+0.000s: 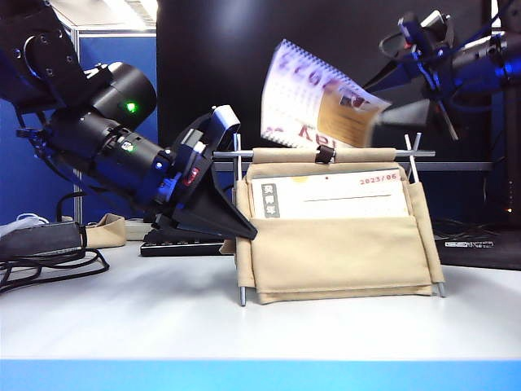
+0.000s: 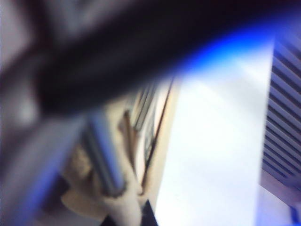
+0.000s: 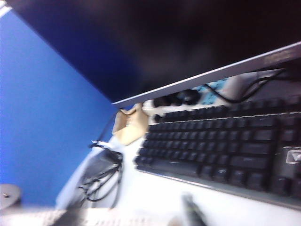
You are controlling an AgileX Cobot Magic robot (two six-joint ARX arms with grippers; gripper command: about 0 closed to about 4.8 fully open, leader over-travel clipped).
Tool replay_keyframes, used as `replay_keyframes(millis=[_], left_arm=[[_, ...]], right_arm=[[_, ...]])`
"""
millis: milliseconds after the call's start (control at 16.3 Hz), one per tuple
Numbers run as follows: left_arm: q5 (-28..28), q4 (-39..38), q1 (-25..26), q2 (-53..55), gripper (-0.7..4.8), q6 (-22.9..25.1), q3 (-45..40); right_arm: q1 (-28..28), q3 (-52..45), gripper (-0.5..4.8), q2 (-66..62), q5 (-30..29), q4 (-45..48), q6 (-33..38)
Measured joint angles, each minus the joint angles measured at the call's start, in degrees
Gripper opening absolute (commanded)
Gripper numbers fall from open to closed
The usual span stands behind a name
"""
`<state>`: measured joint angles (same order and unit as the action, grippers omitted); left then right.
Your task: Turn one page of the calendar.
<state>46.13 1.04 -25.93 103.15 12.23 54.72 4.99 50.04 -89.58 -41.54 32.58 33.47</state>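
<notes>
The beige canvas calendar (image 1: 342, 244) stands mid-table on silver rods, with a card marked 2023/06 (image 1: 334, 195) showing in front. The page (image 1: 317, 102) is swung up above the top rod, tilted and blurred. My right gripper (image 1: 399, 114) hovers at the page's right edge. In the right wrist view its fingers (image 3: 193, 212) stand far apart, open, with the blurred page (image 3: 117, 219) between them. My left gripper (image 1: 240, 228) is shut, its black tips against the calendar's left canvas edge (image 2: 84, 188). Whether it pinches the cloth I cannot tell.
A black monitor (image 1: 244, 65) fills the background behind the calendar. A black keyboard (image 3: 225, 150) lies behind the stand. Dark cables (image 1: 49, 261) and a grey box sit at the far left of the white table. A blue partition stands at the left.
</notes>
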Motion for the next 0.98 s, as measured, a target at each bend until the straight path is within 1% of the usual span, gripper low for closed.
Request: replay_keyframes(millis=[61,123,307,430,614,675,737,860,921,982], left_arm=[[1.49,-1.03,-0.02,0.02,-0.04,0.68,-0.02],[2.12,-1.84,-0.04,0.0,-0.05,1.09,-0.02],[1.57,-2.69,-0.09,-0.09,-0.05,1.27,0.0],[0.9,-3.32,-0.2,-0.24,-0.05,1.25,0.09],[-0.04,-3.5,-0.2,-0.37,-0.04,1.22,0.13],[-0.35,-3.43,-0.22,-0.37,0.0,1.16,0.15],[-0.76,-3.32,-0.24,-0.37,0.75,1.05,0.22],[-3.15,-4.63,-0.2,-1.4,1.09,0.92,0.17],[-5.22,-6.19,-0.04,-2.51,1.57,0.92,0.0],[-9.88,-8.48,0.02,-4.85,1.92,1.31,-0.11]], right_arm=[[0.02,0.0,3.88,-0.04,-0.02,-0.44,-0.48],[0.04,0.0,3.93,-0.04,-0.02,-0.28,-1.64],[0.0,0.0,3.93,-0.04,2.25,1.4,-3.15],[-0.31,0.0,3.93,0.13,3.72,4.66,-3.39],[-3.93,3.63,3.9,2.78,4.33,4.96,-3.34],[-4.85,4.98,3.75,3.76,4.24,4.79,-3.32],[-5.79,6.12,3.01,4.9,4.04,3.56,-3.17],[-7.67,5.95,3.02,8.61,1.79,0.9,-2.43],[-8.72,5.9,3.02,11.54,0.74,0.09,-2.23],[-10.01,5.99,3.02,15.21,-0.11,0.04,-2.12]])
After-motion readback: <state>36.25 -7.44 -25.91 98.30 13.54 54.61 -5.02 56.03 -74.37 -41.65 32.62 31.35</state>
